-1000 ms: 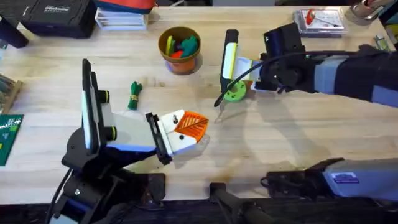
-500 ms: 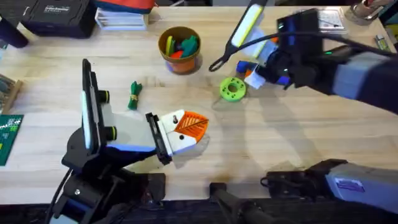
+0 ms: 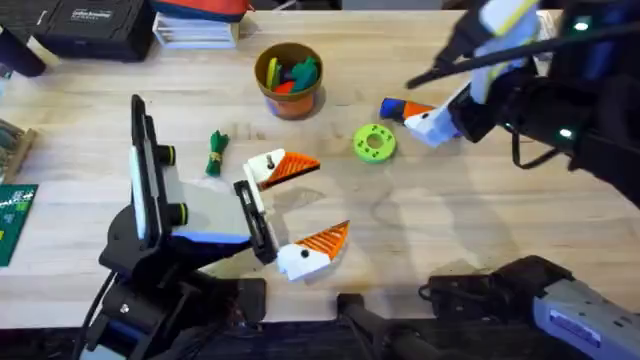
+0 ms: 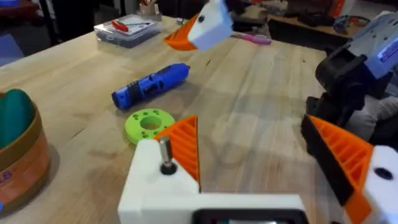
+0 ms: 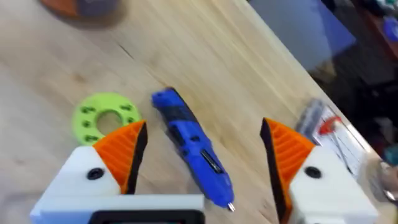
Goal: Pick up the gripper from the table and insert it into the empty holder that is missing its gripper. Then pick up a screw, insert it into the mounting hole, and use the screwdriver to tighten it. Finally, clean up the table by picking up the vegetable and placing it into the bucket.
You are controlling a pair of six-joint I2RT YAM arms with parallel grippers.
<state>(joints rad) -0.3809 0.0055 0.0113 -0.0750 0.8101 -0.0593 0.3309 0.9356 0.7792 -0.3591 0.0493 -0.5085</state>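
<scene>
My left gripper (image 3: 330,197) (image 4: 249,134) is open, with nothing between its fingers. Both white-and-orange fingers ride on the holder (image 3: 258,222), a black rail. The far one is the gripper (image 3: 275,168) (image 4: 163,180), and a small metal screw (image 4: 165,154) stands in its top. The blue screwdriver (image 3: 392,106) (image 4: 152,86) (image 5: 189,146) lies flat on the table (image 3: 450,215). My right gripper (image 3: 432,120) (image 5: 205,143) hangs open above the screwdriver. The dark-green vegetable (image 3: 216,153) lies beside the left arm. The orange-brown bucket (image 3: 289,78) stands at the back with toy pieces inside.
A lime-green disc with holes (image 3: 374,143) (image 4: 149,123) (image 5: 106,118) lies beside the screwdriver. A clear case with red parts (image 4: 127,28) sits at the far right. A black case (image 3: 90,25) and a green board (image 3: 12,220) are on the left.
My left gripper's fingers have spread wide apart. The right arm has risen and swung toward the far right, away from the green disc.
</scene>
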